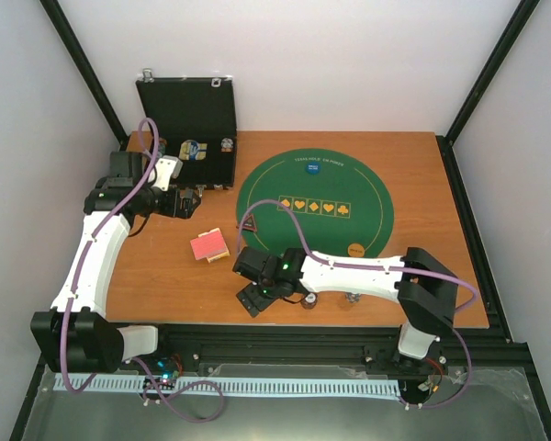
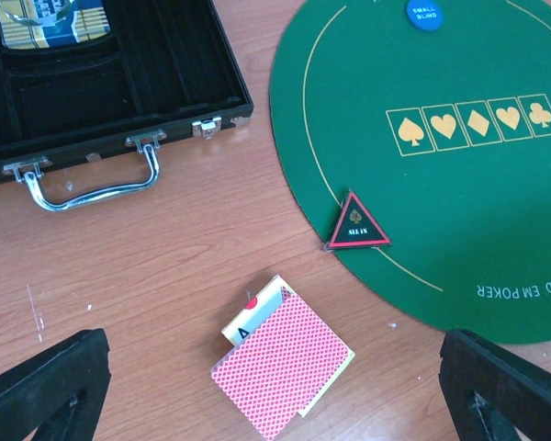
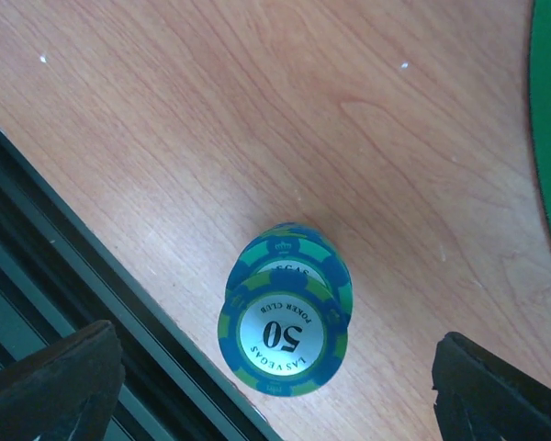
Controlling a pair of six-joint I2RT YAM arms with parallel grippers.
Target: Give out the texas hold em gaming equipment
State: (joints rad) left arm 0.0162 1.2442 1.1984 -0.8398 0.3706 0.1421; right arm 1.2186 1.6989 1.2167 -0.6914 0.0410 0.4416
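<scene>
Left gripper (image 2: 275, 390) over red-backed cards (image 2: 289, 354), right gripper (image 3: 277, 386) over blue chips (image 3: 285, 322), both wide-open, empty.

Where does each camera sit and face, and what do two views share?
Top external: overhead, near side, facing down at the table; left arm, right arm show.
Left wrist: looks down on cards, triangle marker, case, mat; fingers at bottom corners.
Right wrist: looks down on stacked blue chips; fingers likewise.
Shared by top and left wrist: cards, case, mat.
</scene>
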